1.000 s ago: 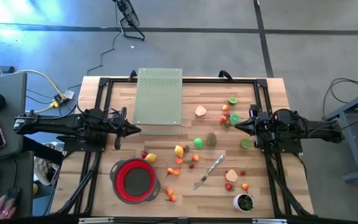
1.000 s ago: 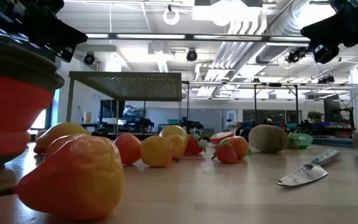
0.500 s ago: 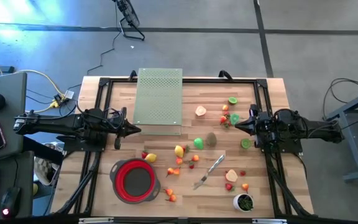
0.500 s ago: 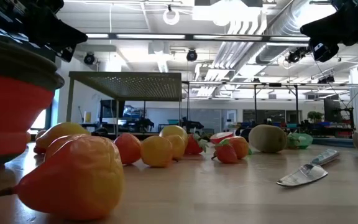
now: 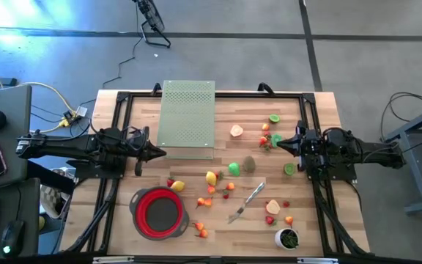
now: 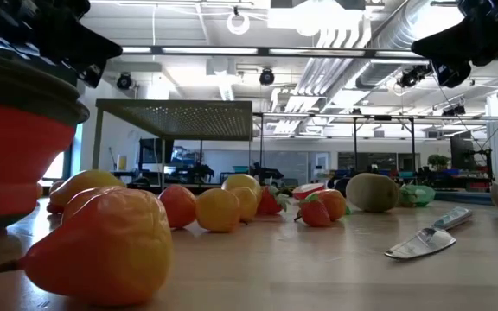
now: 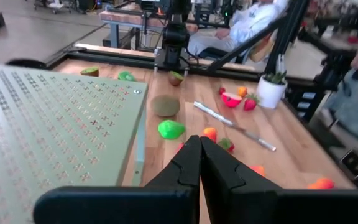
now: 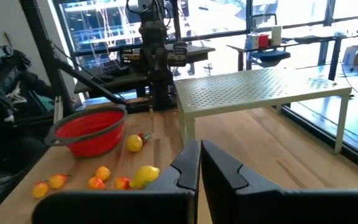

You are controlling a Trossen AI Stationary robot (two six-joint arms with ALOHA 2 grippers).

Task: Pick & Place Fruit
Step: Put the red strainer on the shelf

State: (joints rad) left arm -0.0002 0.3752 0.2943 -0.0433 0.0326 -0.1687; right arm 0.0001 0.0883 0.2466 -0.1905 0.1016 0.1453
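I saw no readable writing or brand. My left gripper (image 5: pixel 160 152) and right gripper (image 5: pixel 275 147) were both clenched on nothing, above the table (image 5: pixel 321 220). The fruit (image 5: pixel 234 169), some twenty pieces, lay scattered on the wood beside one red bowl (image 5: pixel 158 213), one knife (image 5: pixel 247 202), one white plant pot (image 5: pixel 287 237).

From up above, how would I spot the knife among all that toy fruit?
Start at the red bowl near the table's front edge, then look toward the right arm's side. The knife lies flat and slanted there: the only long, thin, silver thing among small rounded fruit.
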